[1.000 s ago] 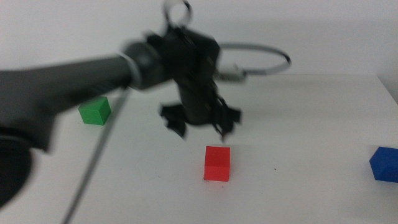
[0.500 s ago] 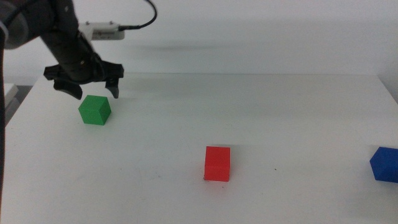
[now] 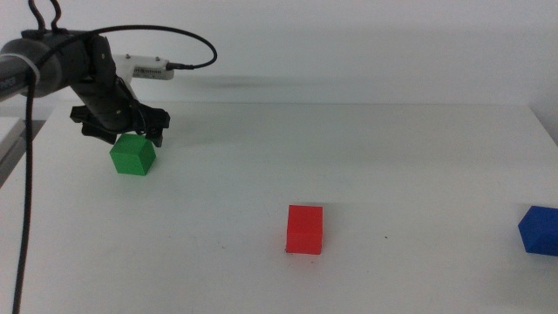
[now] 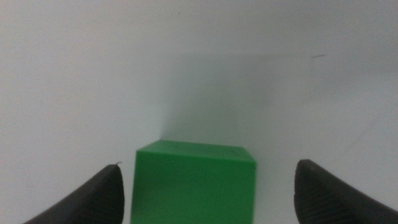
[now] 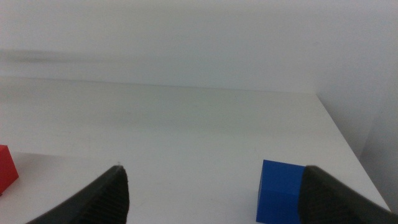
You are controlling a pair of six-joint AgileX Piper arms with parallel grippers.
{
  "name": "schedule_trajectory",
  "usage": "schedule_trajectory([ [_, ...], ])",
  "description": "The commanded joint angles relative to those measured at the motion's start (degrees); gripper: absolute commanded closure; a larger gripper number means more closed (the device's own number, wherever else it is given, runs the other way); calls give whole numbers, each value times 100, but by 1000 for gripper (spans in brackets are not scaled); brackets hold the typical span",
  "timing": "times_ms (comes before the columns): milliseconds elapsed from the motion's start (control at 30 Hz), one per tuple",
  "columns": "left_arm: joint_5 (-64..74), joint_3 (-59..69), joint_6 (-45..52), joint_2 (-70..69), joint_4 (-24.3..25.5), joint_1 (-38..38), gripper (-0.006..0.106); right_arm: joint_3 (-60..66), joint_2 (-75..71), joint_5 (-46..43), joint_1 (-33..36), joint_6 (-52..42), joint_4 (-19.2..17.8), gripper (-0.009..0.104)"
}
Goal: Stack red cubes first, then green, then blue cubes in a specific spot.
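Observation:
The green cube (image 3: 132, 155) rests on the white table at the far left. My left gripper (image 3: 122, 133) hangs open right above it, its jaws spread to either side of the cube. Between those jaws in the left wrist view, the green cube (image 4: 195, 182) sits with gaps on both sides. The red cube (image 3: 304, 229) stands near the table's middle front. At the right edge lies the blue cube (image 3: 539, 230), which the right wrist view shows as the blue cube (image 5: 281, 190) ahead of my open right gripper (image 5: 211, 196). A corner of the red cube (image 5: 6, 168) shows there too.
The white table (image 3: 366, 157) ends in a far edge against a pale wall and a right edge near the blue cube. A black cable (image 3: 26, 227) hangs down along the left side. A few tiny dark marks (image 3: 386, 237) dot the top near the red cube.
My left arm swung from above the red cube to the far left and has now lowered over the green cube. All three cubes stayed put.

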Motion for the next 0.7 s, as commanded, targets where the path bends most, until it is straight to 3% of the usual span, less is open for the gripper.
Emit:
schedule_trajectory([
  [0,-91,-14,2,22,38,21,7,23,-29,-59,-45,0,-39,2],
  [133,-11,-14,-22,32,95,21,7,23,-29,-59,-45,0,-39,2],
  [300,102,-14,-10,208,95,23,20,23,-29,-59,-45,0,-39,2],
  [367,117,-14,-10,251,85,23,28,23,-29,-59,-45,0,-39,2],
  [500,277,-14,-10,244,38,23,59,23,-29,-59,-45,0,-39,2],
  [600,631,-14,-77,8,-376,-40,79,23,-29,-59,-45,0,-39,2],
  [667,1061,-14,-464,-355,-397,-343,87,23,-29,-59,-45,0,-39,2],
])
